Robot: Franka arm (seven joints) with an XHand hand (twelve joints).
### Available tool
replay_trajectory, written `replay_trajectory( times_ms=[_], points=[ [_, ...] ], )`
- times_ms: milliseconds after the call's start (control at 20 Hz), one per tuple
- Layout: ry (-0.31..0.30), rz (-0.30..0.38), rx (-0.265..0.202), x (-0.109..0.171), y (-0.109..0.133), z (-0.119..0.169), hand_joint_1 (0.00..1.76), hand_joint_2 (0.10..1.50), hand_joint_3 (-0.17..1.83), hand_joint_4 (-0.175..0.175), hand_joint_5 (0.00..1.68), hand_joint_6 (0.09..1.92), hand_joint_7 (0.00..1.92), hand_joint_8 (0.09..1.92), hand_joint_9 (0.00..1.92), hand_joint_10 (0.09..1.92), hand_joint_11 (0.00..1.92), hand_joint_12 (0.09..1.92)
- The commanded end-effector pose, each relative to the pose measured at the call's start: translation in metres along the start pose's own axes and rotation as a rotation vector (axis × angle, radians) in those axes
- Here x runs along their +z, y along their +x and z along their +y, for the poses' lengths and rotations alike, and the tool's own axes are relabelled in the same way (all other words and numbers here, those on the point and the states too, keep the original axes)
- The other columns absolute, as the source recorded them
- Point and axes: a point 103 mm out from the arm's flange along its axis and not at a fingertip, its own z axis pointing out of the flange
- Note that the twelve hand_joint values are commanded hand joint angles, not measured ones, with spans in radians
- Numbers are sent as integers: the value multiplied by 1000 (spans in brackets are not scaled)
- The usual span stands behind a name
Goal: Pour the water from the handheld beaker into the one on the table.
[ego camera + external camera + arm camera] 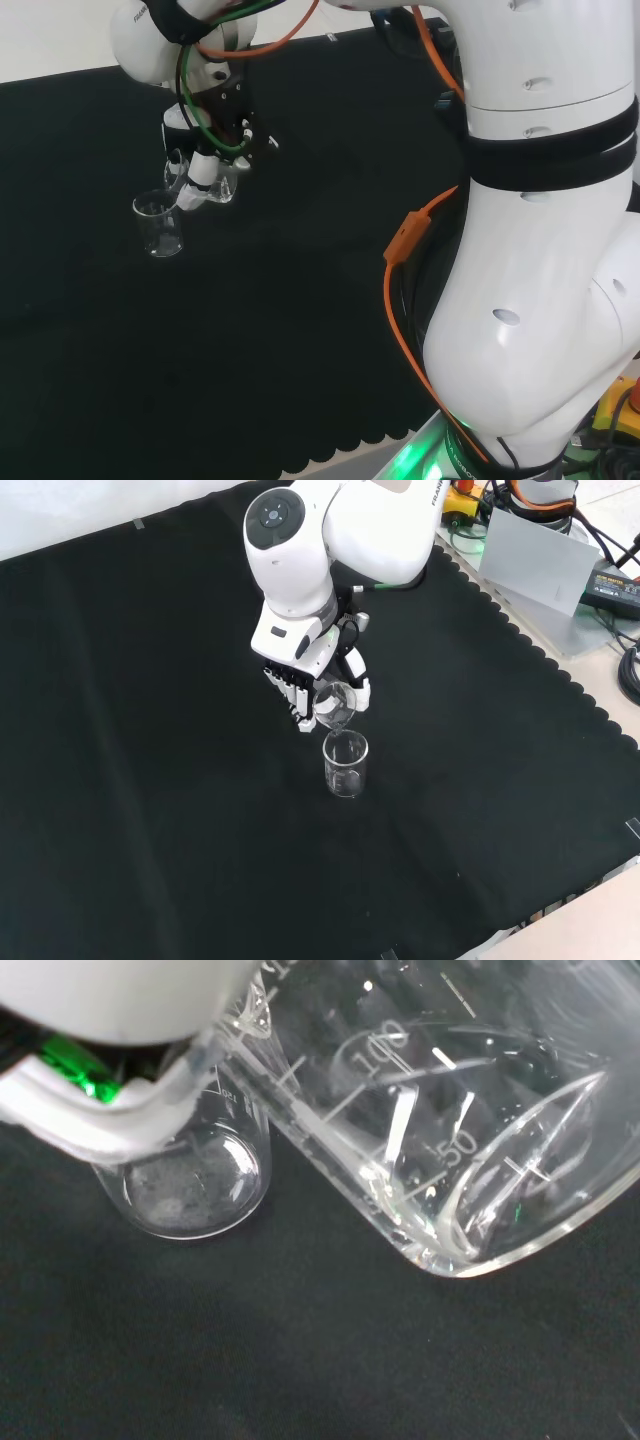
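Observation:
A clear glass beaker [345, 765] stands upright on the black cloth [150, 780], also seen as a beaker [160, 224] at the left of the head view and a beaker [190, 1180] in the wrist view. The hand [300, 685] is shut on a second clear beaker [334, 704], tilted with its mouth over the standing one's rim. That held beaker [430, 1130] looms large and steeply tipped in the wrist view, and shows as a held beaker [215, 185] below the hand [200, 165] in the head view. I cannot tell how much water either holds.
The arm's big white links [540, 250] stand at the right of the head view with an orange cable [405, 240]. A grey box [540, 560] and cables lie off the cloth's scalloped edge at the front view's upper right.

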Motion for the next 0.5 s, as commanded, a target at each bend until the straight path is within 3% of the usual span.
replay_trajectory(
  times_ms=[50,500],
  points=[
    [20,-19,5,-4,0,-1,1199,530,737,49,1599,87,1881,87,1884,87,1637,585],
    [49,-52,16,-8,9,0,1199,531,736,50,1599,87,1882,87,1886,87,1637,583]
  ],
)
